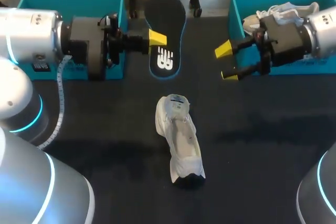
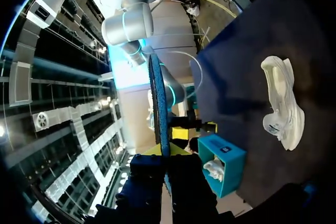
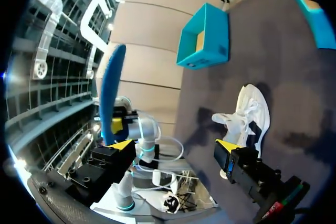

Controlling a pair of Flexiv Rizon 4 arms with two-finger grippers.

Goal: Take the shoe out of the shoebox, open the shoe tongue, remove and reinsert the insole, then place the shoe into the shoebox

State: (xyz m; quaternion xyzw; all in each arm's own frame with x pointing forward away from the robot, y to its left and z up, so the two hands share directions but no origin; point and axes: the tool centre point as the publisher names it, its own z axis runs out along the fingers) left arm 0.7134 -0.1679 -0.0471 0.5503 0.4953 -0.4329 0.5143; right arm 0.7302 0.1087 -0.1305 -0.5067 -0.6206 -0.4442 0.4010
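A white shoe (image 1: 180, 137) lies on the dark table (image 1: 262, 140), its opening facing up and toe away from me; it also shows in the left wrist view (image 2: 283, 106) and the right wrist view (image 3: 247, 116). Above the table's far middle, my left gripper (image 1: 156, 39) is shut on the heel end of a black insole (image 1: 165, 30) with a blue rim. That insole appears edge-on (image 2: 159, 103) rising from the left gripper (image 2: 167, 150). My right gripper (image 1: 226, 62) stands open and empty to the insole's right. Its own view shows the gripper (image 3: 173, 145) with fingers wide apart, the insole (image 3: 112, 87) beside it.
A teal shoebox (image 1: 73, 9) sits at the back left under my left arm. A second teal box (image 1: 239, 9) at the back right holds another white shoe (image 1: 286, 10), partly hidden by my right arm.
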